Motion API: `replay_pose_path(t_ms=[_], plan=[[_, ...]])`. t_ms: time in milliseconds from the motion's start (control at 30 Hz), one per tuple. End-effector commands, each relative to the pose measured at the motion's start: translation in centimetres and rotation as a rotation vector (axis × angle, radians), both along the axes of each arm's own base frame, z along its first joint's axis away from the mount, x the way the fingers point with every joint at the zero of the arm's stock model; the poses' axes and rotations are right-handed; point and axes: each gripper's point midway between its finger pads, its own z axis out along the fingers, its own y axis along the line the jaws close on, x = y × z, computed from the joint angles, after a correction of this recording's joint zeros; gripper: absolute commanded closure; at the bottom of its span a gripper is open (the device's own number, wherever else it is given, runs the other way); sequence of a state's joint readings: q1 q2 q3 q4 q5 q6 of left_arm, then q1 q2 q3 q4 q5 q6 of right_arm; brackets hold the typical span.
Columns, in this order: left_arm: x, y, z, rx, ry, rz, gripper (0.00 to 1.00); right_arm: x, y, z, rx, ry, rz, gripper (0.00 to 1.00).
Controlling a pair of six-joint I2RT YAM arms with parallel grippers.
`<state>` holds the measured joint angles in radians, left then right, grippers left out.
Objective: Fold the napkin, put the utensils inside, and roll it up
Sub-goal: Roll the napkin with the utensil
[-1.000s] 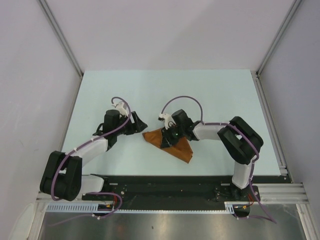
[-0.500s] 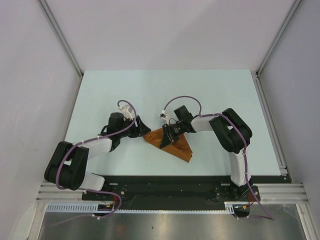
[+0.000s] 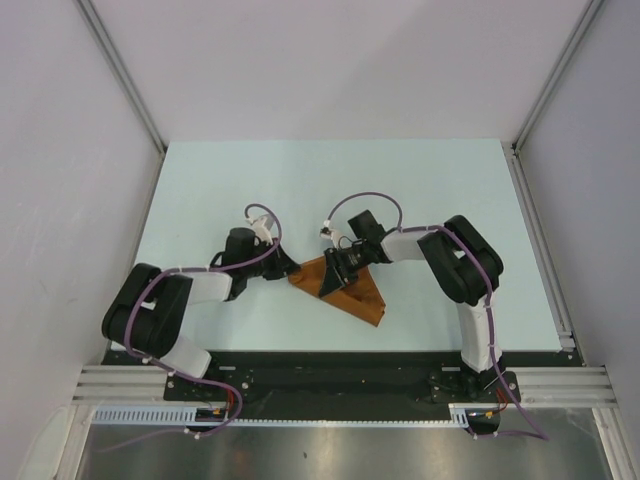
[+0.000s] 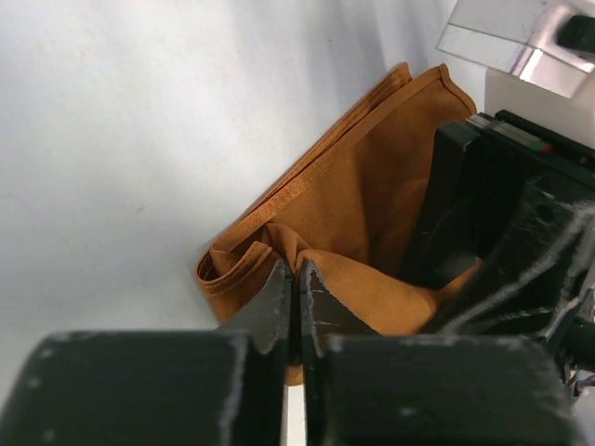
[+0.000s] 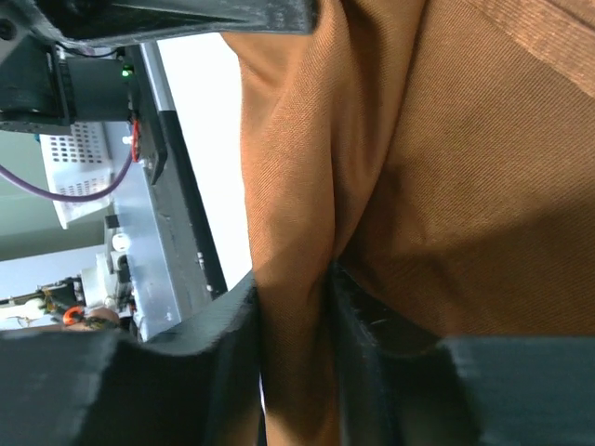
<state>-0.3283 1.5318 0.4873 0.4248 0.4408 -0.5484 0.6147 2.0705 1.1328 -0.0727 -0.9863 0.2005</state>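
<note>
The rust-brown napkin (image 3: 352, 292) lies folded into a rough triangle on the table, a little near of centre. My left gripper (image 3: 290, 268) is at its left corner; in the left wrist view its jaws (image 4: 296, 275) are shut with a thin pinch of napkin (image 4: 372, 204) between them. My right gripper (image 3: 336, 275) sits on the middle of the cloth. In the right wrist view, a raised fold of napkin (image 5: 446, 167) fills the gap between its fingers (image 5: 293, 279), touching both. The utensils are out of view in every frame.
The pale blue-green table (image 3: 420, 190) is walled in by white panels and aluminium rails on three sides. A black base strip (image 3: 340, 365) runs along the near edge. The right gripper's black body (image 4: 502, 214) stands close beside the left jaws.
My left gripper has slid right to the napkin's left corner and closed on it. The right gripper stayed on the cloth, and its arm swung slightly left early on.
</note>
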Motion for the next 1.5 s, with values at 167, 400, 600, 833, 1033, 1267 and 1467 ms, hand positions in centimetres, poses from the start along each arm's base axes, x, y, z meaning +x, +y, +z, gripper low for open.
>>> replay_pose_path(t_ms=[167, 400, 600, 833, 1033, 1267, 1467], plan=[[1.3, -0.2, -0.9, 0.052, 0.060, -0.004, 1.00, 1.7, -2.0, 1.6, -0.171, -0.085, -0.097, 0.39], [1.1, -0.3, -2.1, 0.078, 0.121, -0.020, 1.00, 4.4, -3.5, 5.5, -0.279, -0.348, -0.209, 0.32], [1.3, -0.3, -2.4, 0.085, 0.149, -0.013, 1.00, 4.8, -2.4, 8.8, -0.329, -0.746, -0.262, 0.29], [1.4, -0.3, -2.5, 0.094, 0.165, -0.012, 1.00, 2.5, -0.6, 7.5, -0.390, -1.048, -0.196, 0.30], [1.4, -0.3, -2.5, 0.094, 0.170, -0.011, 1.00, 1.8, 0.9, 5.6, -0.386, -1.089, -0.121, 0.34], [1.4, -0.3, -2.3, 0.091, 0.169, -0.013, 1.00, 1.6, 1.0, 3.0, -0.419, -1.053, -0.063, 0.36], [1.5, -0.5, -1.9, 0.085, 0.161, -0.020, 1.00, 2.4, -0.1, 1.4, -0.476, -1.031, -0.087, 0.34]])
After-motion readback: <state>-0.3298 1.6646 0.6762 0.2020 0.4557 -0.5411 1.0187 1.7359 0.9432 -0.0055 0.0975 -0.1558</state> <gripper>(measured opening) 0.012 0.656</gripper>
